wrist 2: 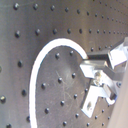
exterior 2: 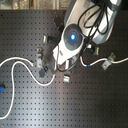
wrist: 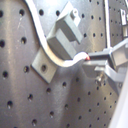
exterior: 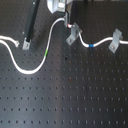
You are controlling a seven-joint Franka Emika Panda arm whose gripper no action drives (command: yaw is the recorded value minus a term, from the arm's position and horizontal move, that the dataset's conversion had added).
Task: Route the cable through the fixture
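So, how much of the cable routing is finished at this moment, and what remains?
In the first exterior view, the cable already sits in the right clip but not yet in the middle clip, blue band between them. In hand: the gripper holds the cable beside the middle clip. Left: the long loop with the green band lies loose near the left clip.

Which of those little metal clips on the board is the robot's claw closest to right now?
The gripper hangs right above the clip near the middle of the first exterior view; the other clip, toward the first exterior view's right, stands well away.
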